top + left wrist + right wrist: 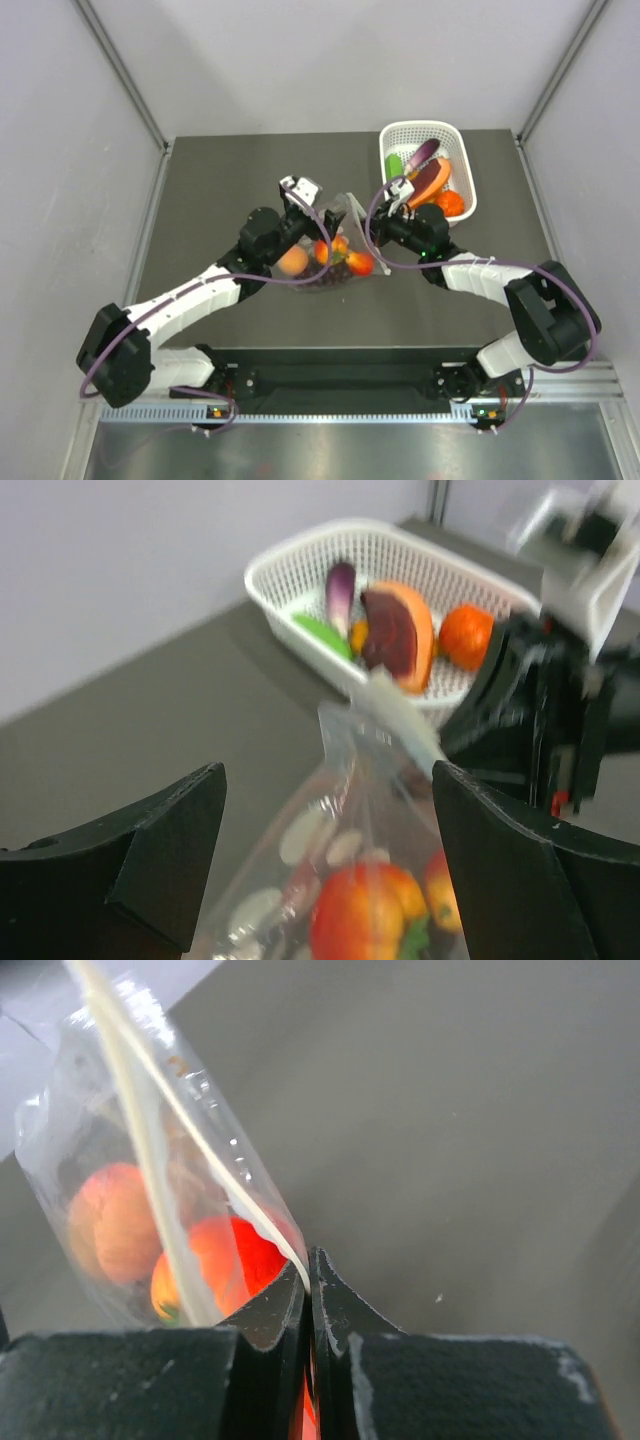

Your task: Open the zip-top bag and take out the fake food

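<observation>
The zip-top bag (pixel 345 215) is held up above the table's middle, with the fake food inside: a peach-orange fruit (pixel 293 261), red-orange fruits (pixel 360 263) and dark grapes (pixel 325 279). My right gripper (pixel 309 1266) is shut on the bag's white zip edge (pixel 210 1155), with the peach fruit (pixel 110 1220) and a red fruit (pixel 235 1255) behind the plastic. My left gripper (pixel 325 865) is open wide. The dotted bag (pixel 300 850) and a red-orange fruit (pixel 365 915) lie between its fingers (pixel 170 850), which do not touch it.
A white lattice basket (pixel 392 135) stands at the back right, holding a purple eggplant (pixel 422 153), a green vegetable (pixel 393 163), a cut brown-orange fruit (pixel 430 180) and an orange fruit (pixel 450 203). The basket (pixel 300 560) shows behind the bag in the left wrist view. Grey walls enclose the table.
</observation>
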### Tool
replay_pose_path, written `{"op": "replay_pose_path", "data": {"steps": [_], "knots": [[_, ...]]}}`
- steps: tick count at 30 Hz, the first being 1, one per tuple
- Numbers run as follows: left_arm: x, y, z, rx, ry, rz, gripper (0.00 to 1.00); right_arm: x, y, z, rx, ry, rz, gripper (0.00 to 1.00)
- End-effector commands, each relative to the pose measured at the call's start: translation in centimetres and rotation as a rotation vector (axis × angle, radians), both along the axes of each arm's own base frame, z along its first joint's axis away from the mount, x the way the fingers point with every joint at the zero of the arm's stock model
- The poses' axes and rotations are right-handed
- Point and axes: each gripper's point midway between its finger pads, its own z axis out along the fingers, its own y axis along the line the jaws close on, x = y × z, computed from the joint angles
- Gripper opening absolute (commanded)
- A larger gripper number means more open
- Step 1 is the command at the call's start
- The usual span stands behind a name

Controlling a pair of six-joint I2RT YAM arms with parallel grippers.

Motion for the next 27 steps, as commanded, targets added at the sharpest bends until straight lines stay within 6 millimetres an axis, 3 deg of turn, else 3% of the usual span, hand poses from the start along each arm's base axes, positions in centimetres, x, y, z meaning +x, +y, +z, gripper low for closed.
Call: {"op": "replay_pose_path", "data": {"steps": [1, 6, 12, 18, 20, 23, 24, 27], "knots": [[-0.5, 0.0, -3.8, -0.013, 0.115, 0.079, 0.88, 1.1, 1.0, 5.1, 0.117, -0.105, 0.015, 0.0], [-3.3, -2.8, -6.7, -0.01, 0.162, 0.022, 0.88, 1.4, 0.5, 5.0, 0.117, -0.092, -0.018, 0.0], [-3.6, -4.0, -8.4, -0.059, 0.188, 0.042, 0.89, 1.2, 0.2, 4.5, 0.108, -0.084, -0.029, 0.0], [-2.1, -5.1, -10.1, -0.029, 0.215, 0.101, 0.89, 0.6, 0.1, 4.7, 0.116, -0.097, -0.014, 0.0], [-1.5, -5.5, -9.6, -0.056, 0.199, 0.111, 0.89, 0.4, 0.1, 4.6, 0.117, -0.098, -0.013, 0.0], [-0.6, -5.4, -10.3, -0.047, 0.205, 0.163, 0.88, 0.1, 0.0, 4.4, 0.112, -0.097, -0.005, 0.0], [-0.2, -5.3, -10.2, -0.047, 0.2, 0.184, 0.86, 0.0, 0.0, 4.4, 0.111, -0.098, -0.002, 0.0], [0.4, -4.5, -10.4, -0.026, 0.19, 0.237, 0.58, -0.4, 0.2, 4.1, 0.102, -0.094, 0.017, 0.0]]}}
